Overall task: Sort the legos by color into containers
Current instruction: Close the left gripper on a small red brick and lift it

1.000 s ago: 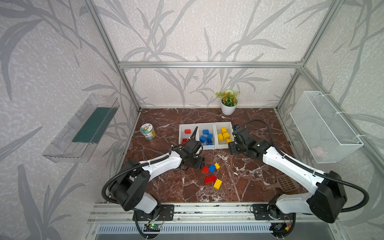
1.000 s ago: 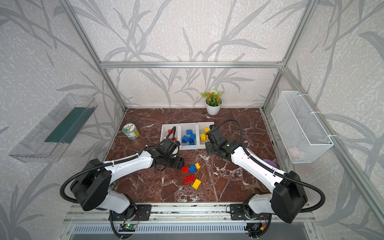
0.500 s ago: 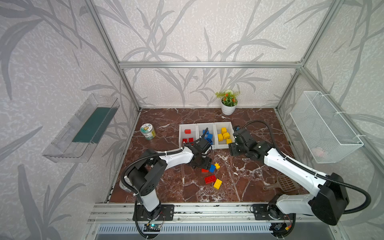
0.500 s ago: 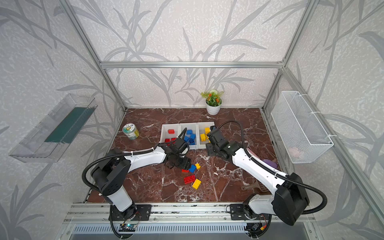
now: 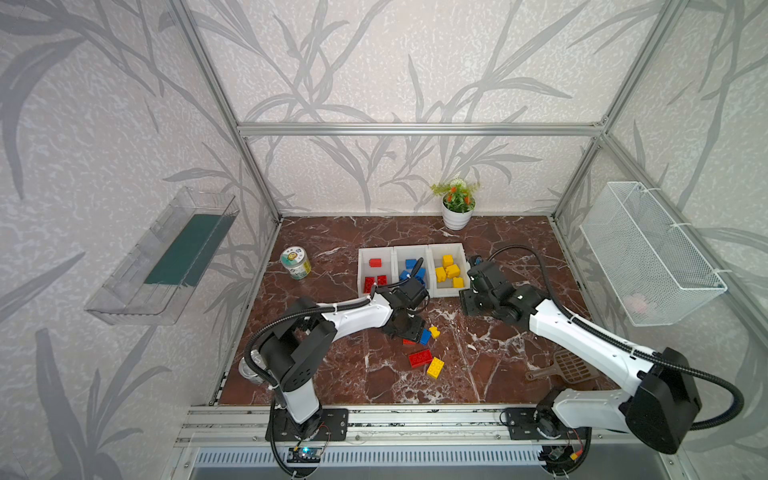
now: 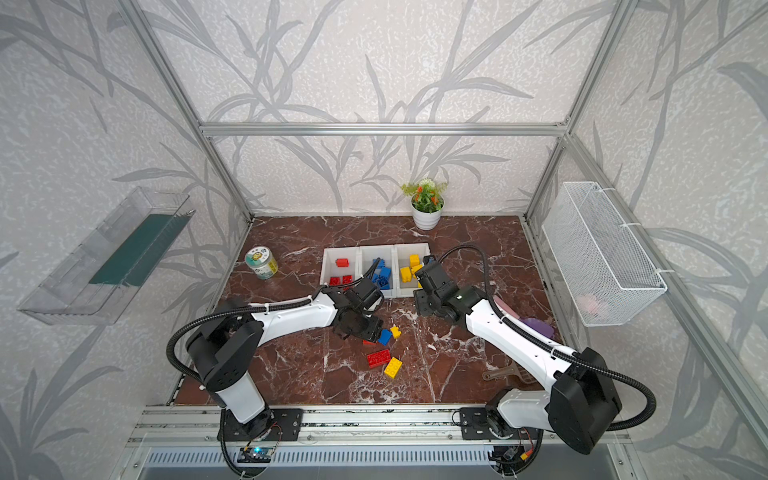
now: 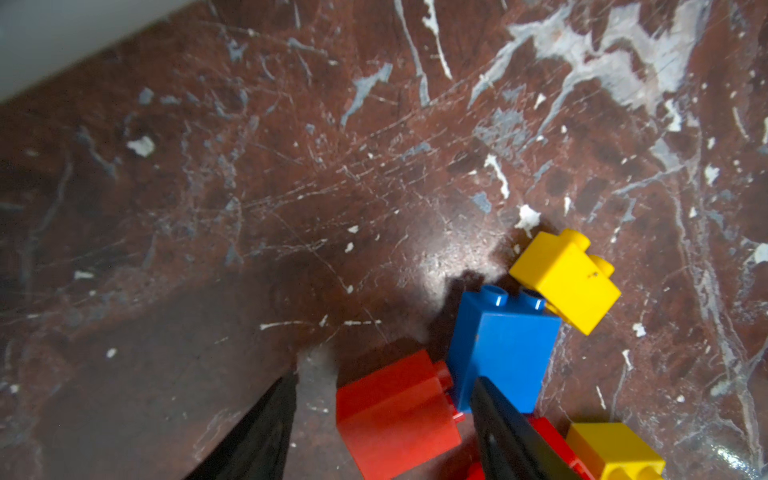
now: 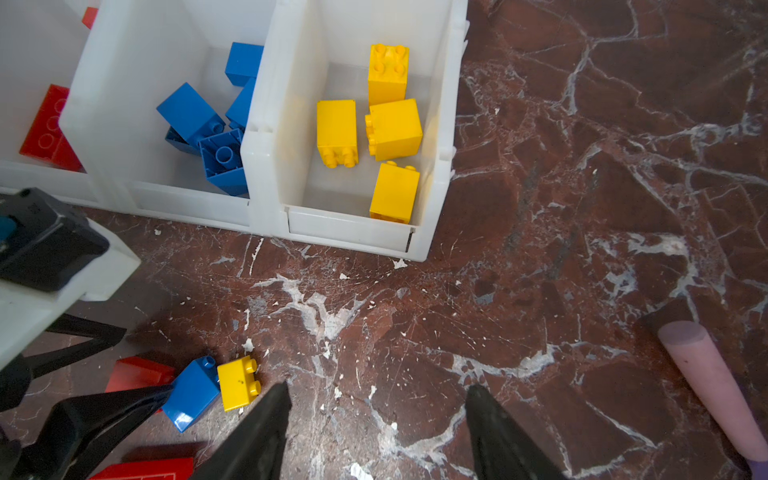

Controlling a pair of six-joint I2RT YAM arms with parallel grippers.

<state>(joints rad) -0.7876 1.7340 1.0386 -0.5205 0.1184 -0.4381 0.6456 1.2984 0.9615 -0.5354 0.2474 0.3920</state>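
Observation:
Three joined white containers (image 5: pixel 446 292) hold sorted legos: red on the left, blue in the middle, yellow (image 8: pixel 336 133) on the right. Loose on the floor lie a small red brick (image 7: pixel 395 415), a blue brick (image 7: pixel 503 345), a small yellow brick (image 7: pixel 565 282), a red oblong (image 5: pixel 420 358) and a yellow oblong (image 5: pixel 435 368). My left gripper (image 7: pixel 384 379) is open and low, straddling the small red brick, with a gap at one finger. My right gripper (image 8: pixel 378 386) is open and empty over bare floor in front of the yellow container.
A tin can (image 5: pixel 295 262) stands left of the containers and a potted plant (image 5: pixel 457 208) behind them. A brown scoop (image 5: pixel 569 368) and a pink-handled tool (image 8: pixel 715 382) lie at the right. A wire basket (image 5: pixel 648 253) and a clear tray (image 5: pixel 166 257) hang on the side walls.
My left gripper has shifted slightly at the loose pile, come down over the small red brick and narrowed its jaws. The right gripper has barely moved.

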